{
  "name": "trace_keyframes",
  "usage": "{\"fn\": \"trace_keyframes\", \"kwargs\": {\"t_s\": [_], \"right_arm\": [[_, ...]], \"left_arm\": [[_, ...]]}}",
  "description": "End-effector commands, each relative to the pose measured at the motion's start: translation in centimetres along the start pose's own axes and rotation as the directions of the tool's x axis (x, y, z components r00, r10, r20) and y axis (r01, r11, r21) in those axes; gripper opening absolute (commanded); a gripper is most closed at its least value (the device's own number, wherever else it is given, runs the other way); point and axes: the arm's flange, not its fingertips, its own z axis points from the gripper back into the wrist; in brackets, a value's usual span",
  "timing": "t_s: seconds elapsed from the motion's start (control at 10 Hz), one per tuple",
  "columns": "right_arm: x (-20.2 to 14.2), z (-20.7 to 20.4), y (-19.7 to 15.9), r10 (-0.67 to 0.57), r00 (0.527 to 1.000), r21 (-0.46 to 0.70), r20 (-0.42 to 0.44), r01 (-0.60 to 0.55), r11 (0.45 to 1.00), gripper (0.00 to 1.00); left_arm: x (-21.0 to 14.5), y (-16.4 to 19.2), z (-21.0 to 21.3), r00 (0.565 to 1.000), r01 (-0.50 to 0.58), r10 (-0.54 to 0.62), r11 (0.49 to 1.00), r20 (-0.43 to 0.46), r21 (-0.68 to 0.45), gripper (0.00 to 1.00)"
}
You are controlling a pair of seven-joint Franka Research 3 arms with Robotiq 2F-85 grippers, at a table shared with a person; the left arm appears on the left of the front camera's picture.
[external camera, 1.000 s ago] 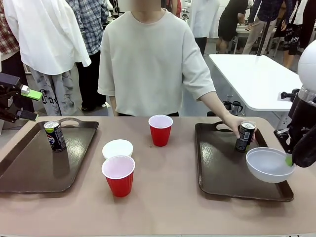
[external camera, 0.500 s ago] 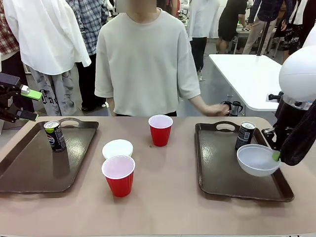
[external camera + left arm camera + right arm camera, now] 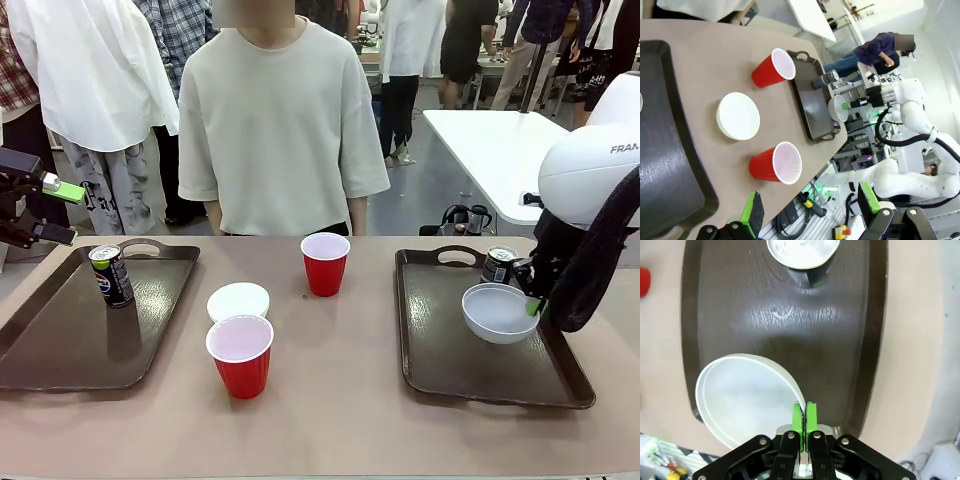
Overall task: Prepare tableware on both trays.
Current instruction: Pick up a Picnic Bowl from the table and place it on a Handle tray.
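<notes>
Bowl has slid inward over the right tray; the person has let go of the can. Your right claw pinches its rim, probably to lower it flat beside the can. The right wrist view shows pads clamped there. Your left claw hangs wide, empty.

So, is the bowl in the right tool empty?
Empty. The bowl, pinched at its rim by the right tool, shows a bare white inside in the wrist and front views alike.
</notes>
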Motion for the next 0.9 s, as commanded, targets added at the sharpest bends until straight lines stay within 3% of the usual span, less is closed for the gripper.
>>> {"fn": "trace_keyframes", "kwargs": {"t_s": [0.0,0.5,0.6,0.7,0.8], "right_arm": [[-1.4,-3.4,-0.8,0.018,1.000,0.056,-0.001,-0.018,0.998,0.04],[-0.7,-6.3,-1.9,-0.008,0.997,0.038,-0.072,0.011,0.999,0.04],[-0.7,-6.3,-1.8,-0.005,0.997,0.043,-0.076,0.008,0.999,0.23],[-0.8,-6.0,-1.8,-0.008,0.997,0.035,-0.077,0.011,0.999,0.63],[-1.0,-5.1,-1.5,-0.017,0.997,0.031,-0.069,0.019,0.999,0.83]], "left_arm": [[0.0,-0.1,0.0,1.000,0.004,-0.003,1.000,0.007,-0.020,1.00],[0.0,-0.1,0.0,1.000,0.004,-0.003,1.000,0.007,-0.020,1.00],[0.0,-0.1,0.0,1.000,0.004,-0.003,1.000,0.007,-0.020,1.00],[0.0,-0.1,0.0,1.000,0.004,-0.003,1.000,0.007,-0.020,1.00],[0.0,-0.1,0.0,1.000,0.004,-0.003,1.000,0.007,-0.020,1.00]]}}
